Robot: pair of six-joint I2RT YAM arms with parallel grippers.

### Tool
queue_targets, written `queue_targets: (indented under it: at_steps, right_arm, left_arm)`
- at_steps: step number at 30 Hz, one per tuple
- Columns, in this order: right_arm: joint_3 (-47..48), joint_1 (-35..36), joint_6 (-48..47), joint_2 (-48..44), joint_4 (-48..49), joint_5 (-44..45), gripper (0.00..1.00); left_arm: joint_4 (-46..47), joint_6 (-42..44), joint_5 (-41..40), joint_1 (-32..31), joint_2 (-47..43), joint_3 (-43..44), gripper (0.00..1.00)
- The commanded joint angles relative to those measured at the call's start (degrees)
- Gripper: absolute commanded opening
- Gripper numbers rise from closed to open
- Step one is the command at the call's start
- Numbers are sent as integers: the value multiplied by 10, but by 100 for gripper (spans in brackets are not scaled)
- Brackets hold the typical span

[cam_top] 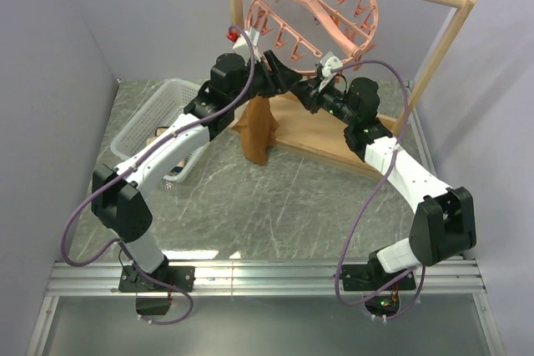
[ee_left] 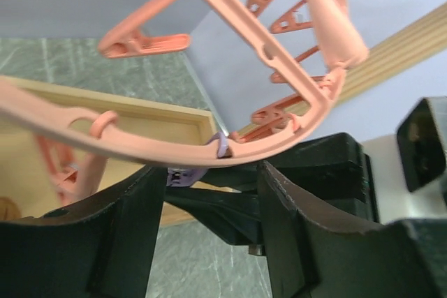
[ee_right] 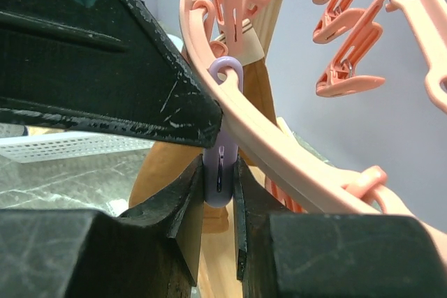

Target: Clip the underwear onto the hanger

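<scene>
Aloft, right gripper (ee_right: 218, 172) pinched on lilac clip (ee_right: 226, 75), left gripper (ee_left: 209, 186) parted under hanger (ee_left: 230, 15), underwear (cam_top: 257, 131) apparently dangling below.

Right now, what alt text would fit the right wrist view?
The right gripper pinches a lilac clip hanging on the pink hanger. Brown underwear shows behind it.

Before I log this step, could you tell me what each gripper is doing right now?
Left gripper: open, holding nothing.
Right gripper: fingers closed on the lilac clip.
</scene>
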Motion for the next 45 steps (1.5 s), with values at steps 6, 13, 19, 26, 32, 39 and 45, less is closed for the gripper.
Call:
queue_targets:
  at_steps: [6, 13, 19, 26, 32, 39, 45]
  right_arm:
    - [-12, 7, -5, -21, 17, 11, 0]
    - [-13, 12, -4, -20, 18, 7, 0]
    - [-12, 11, -5, -20, 18, 4, 0]
    - [-13, 12, -5, -18, 20, 1, 0]
    - [-12, 14, -6, -18, 20, -3, 0]
    - [-12, 14, -10, -21, 18, 11, 0]
    - [-12, 14, -9, -20, 20, 16, 0]
  left_arm:
    - [-25, 20, -47, -4, -4, 14, 59]
    - [-21, 20, -38, -6, 23, 40, 59]
    - [-27, 13, -39, -6, 42, 62, 59]
    - [-24, 10, -42, -7, 55, 74, 51]
    - [-33, 6, -54, -7, 63, 83, 38]
    - [-49, 13, -65, -4, 40, 67, 59]
    - [-59, 26, -88, -4, 12, 41, 63]
